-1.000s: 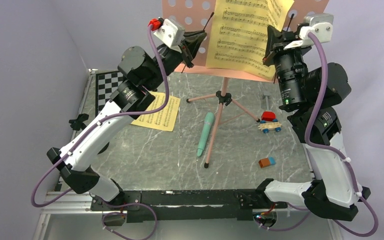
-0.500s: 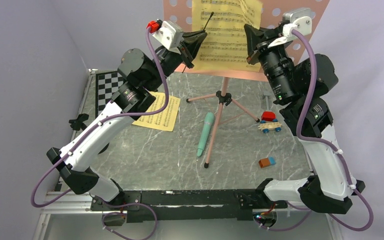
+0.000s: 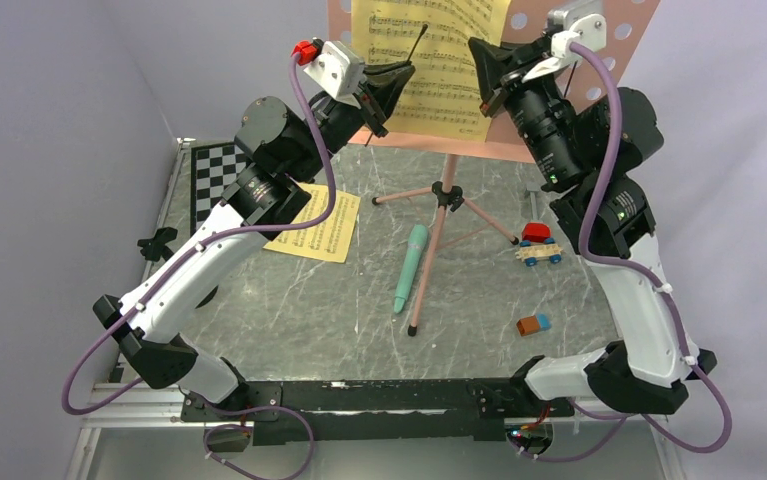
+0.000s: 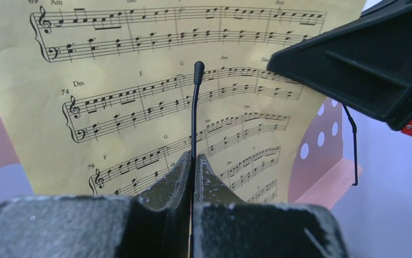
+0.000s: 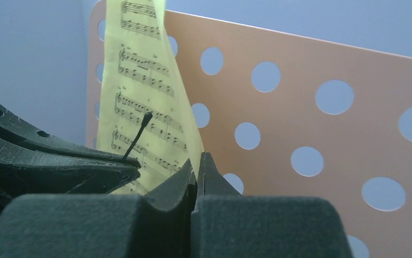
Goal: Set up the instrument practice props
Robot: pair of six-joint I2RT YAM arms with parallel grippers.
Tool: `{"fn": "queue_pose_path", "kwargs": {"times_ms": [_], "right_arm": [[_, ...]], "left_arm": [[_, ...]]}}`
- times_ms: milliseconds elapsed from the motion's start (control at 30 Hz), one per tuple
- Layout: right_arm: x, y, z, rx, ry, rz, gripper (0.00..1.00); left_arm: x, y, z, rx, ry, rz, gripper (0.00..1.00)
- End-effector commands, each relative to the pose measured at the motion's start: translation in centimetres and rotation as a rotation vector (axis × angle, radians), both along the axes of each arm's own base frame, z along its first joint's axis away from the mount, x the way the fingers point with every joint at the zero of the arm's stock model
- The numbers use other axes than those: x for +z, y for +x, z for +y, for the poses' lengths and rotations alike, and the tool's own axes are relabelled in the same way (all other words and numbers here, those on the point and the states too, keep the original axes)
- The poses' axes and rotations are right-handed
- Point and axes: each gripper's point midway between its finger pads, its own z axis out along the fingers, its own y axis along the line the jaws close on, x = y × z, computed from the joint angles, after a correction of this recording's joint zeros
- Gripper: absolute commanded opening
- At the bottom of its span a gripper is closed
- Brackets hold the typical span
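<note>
Setup stands partway done: the stand [image 3: 445, 190] is upright on its tripod at the far middle of the table [image 3: 289, 320], and one sheet [image 3: 429, 60] is up against its pink desk. A second sheet [image 3: 319, 225] lies flat on the table to the left. The tube [image 3: 411, 265] lies beside a tripod leg, and both of these look yet to be placed.

Both arms are raised high and reach toward the desk from either side. The left gripper [image 4: 194, 158], angled upward, has its jaws pinching the thin wire clip [image 4: 194, 118] that crosses the printed face of the sheet. The right gripper [image 5: 197, 161] comes in from the opposite side, its jaws pressed together on the sheet's right edge.

Whether the page already rests on the desk's lower ledge cannot be told. By the look of it, the page wants settling behind the clip and letting go before the props on the table are taken up.
</note>
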Motion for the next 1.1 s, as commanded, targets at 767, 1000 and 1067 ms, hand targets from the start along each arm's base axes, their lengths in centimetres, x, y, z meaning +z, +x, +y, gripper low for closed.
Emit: {"fn": "queue_pose_path", "kwargs": {"times_ms": [767,1000,1067], "right_arm": [[2.6,-1.2,-1.1,0.079,0.054,-0.061,0.00],[2.4,-0.7,0.4,0.143,0.038,-0.042,0.00],[2.2,-0.6,0.8,0.161,0.029,-0.039,0.00]], "left_arm": [[3.7,-2.1,1.6,-0.026,-0.085,-0.080,0.00],[3.8,-2.1,1.6,-0.026,-0.083,-0.082,0.00],[3.7,-2.1,1.7,-0.022,-0.082,-0.083,0.00]]}}
